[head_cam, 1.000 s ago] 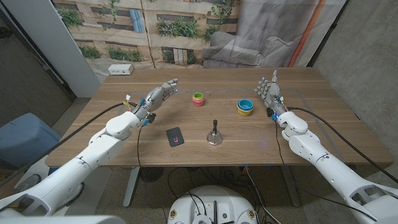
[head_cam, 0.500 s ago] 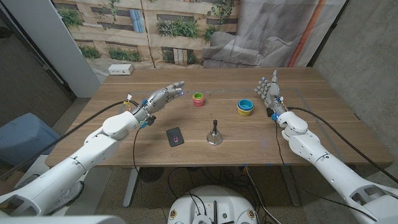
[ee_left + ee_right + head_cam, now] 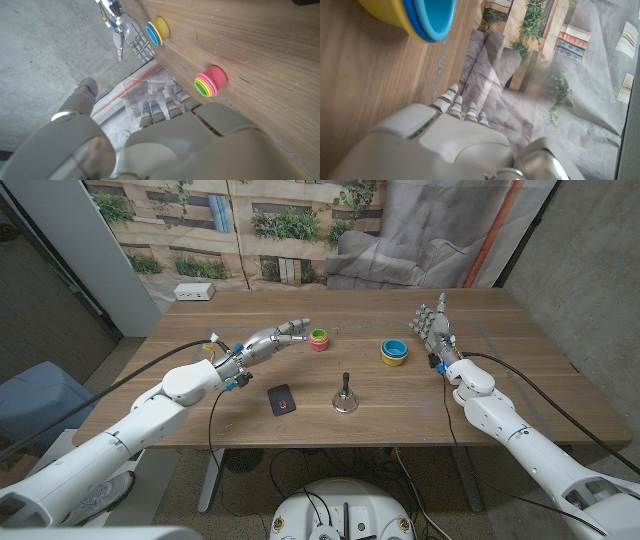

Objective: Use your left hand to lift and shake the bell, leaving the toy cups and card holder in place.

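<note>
The left hand (image 3: 268,340), open and holding nothing, has swung rightward toward the pink cup stack (image 3: 319,339), the bell (image 3: 345,394) still nearer and ungrasped.

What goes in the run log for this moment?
left hand: open, above table beside pink cup stack | right hand: open | bell: untouched | card holder: in place

The desk (image 3: 480,395) carries one bell (image 3: 345,395), one black card holder (image 3: 282,399) and two stacks of toy cups: one pink (image 3: 319,339), one yellow and blue (image 3: 394,352). One white box (image 3: 194,292) sits at its far corner. Two hands show, left (image 3: 272,340) and right (image 3: 433,326).
</note>
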